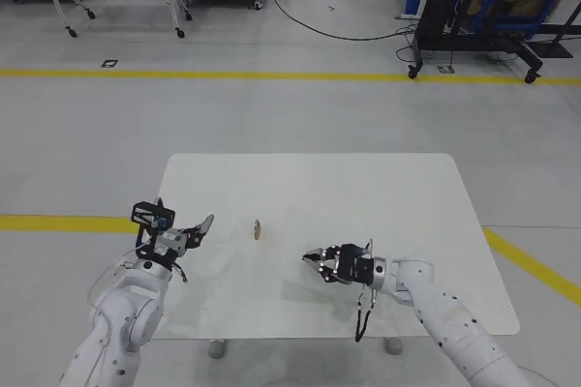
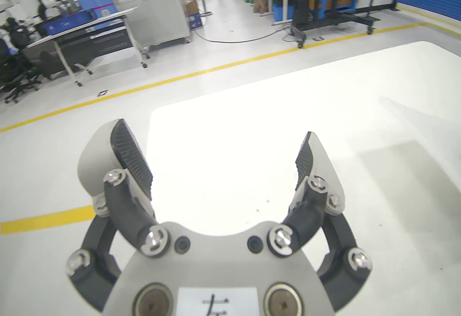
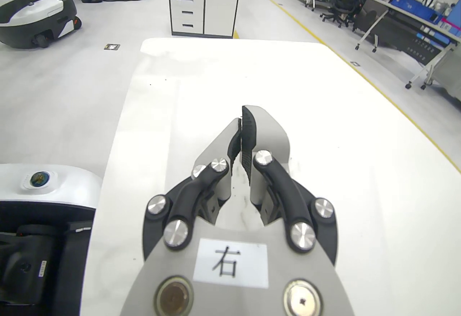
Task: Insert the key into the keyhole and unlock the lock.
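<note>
**A:** Is there any writing to see?

**B:** Yes. The left claw has a white sticker on its base with a black hand-drawn sign. The edge of the picture cuts part of the sign off. The right claw has a white sticker too, and its black sign shows whole.

**A:** Where is the thing for the job?

**B:** In the top view a little gold-brown piece lies on the white table. It sits between the two claws, closer to the left one, and touches neither.

**A:** What does it look like?

**B:** It is small and thin, and shiny brown like brass. It is too tiny for me to tell if it is the key or the lock.

**A:** Which way does it point?

**B:** Its long side runs from the robot's edge of the table toward the far edge, tipped just a bit. I cannot tell which end is which.

**A:** What are the claws doing?

**B:** The left claw is wide apart. Its two ribbed black pads have bare table between them. It hangs over the left part of the table and aims toward the far edge. The right claw has its pads pressed together, tip to tip. It sits low over the near middle of the table and points toward the left arm.
</note>
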Tool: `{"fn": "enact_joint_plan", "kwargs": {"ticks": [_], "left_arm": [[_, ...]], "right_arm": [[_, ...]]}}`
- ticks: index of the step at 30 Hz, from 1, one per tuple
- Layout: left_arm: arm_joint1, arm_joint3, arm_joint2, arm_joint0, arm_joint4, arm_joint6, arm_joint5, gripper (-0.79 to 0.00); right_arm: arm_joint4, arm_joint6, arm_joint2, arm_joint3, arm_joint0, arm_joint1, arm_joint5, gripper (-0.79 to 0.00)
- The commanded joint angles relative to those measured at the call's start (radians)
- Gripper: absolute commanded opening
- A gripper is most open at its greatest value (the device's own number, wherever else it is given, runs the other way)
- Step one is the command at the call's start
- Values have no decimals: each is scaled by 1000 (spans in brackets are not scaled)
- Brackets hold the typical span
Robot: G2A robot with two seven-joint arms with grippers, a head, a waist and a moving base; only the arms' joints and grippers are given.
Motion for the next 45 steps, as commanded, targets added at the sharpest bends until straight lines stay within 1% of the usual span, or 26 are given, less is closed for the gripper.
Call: {"fn": "enact_joint_plan", "kwargs": {"ticks": [1, 2, 5, 8, 10, 12, 18, 27, 32, 36, 40, 42, 45], "left_arm": [[-2, -6, 30, -37, -17, -36, -30, 0], [-4, -8, 43, -53, -23, -50, -40, 0], [-7, -9, 89, -95, -30, -92, -77, 0], [-8, -4, 144, -136, 45, -150, -120, 0], [-9, 13, 184, -162, 113, -178, -132, 0], [-12, 38, 228, -187, 176, -190, -145, 0], [-23, 102, 324, -259, 232, -202, -199, 0], [-43, 184, 429, -322, 258, -226, -193, 0], [-56, 247, 480, -364, 300, -244, -175, 0], [-68, 302, 508, -396, 303, -246, -134, 0], [-76, 333, 514, -410, 294, -232, -102, 0], [-76, 324, 488, -403, 264, -208, -79, 0], [-68, 275, 410, -367, 174, -157, -58, 0]], "right_arm": [[-38, -85, -19, 39, 14, -2, 34, -785], [-45, -106, -28, 64, 21, -4, 46, -785], [-41, -111, -52, 128, 51, -14, 76, -785], [-34, -136, -75, 172, 75, -21, 79, -785], [-26, -159, -84, 196, 86, -25, 84, -785], [-21, -174, -91, 217, 97, -28, 91, -785], [-10, -222, -113, 257, 125, -36, 105, -785], [7, -264, -144, 325, 160, -50, 127, -785], [21, -279, -150, 367, 177, -56, 147, -785], [60, -261, -147, 400, 192, -63, 157, -785], [97, -283, -144, 423, 205, -68, 148, -785], [107, -296, -142, 426, 209, -69, 140, -785], [133, -306, -136, 424, 209, -69, 121, -785]]}}
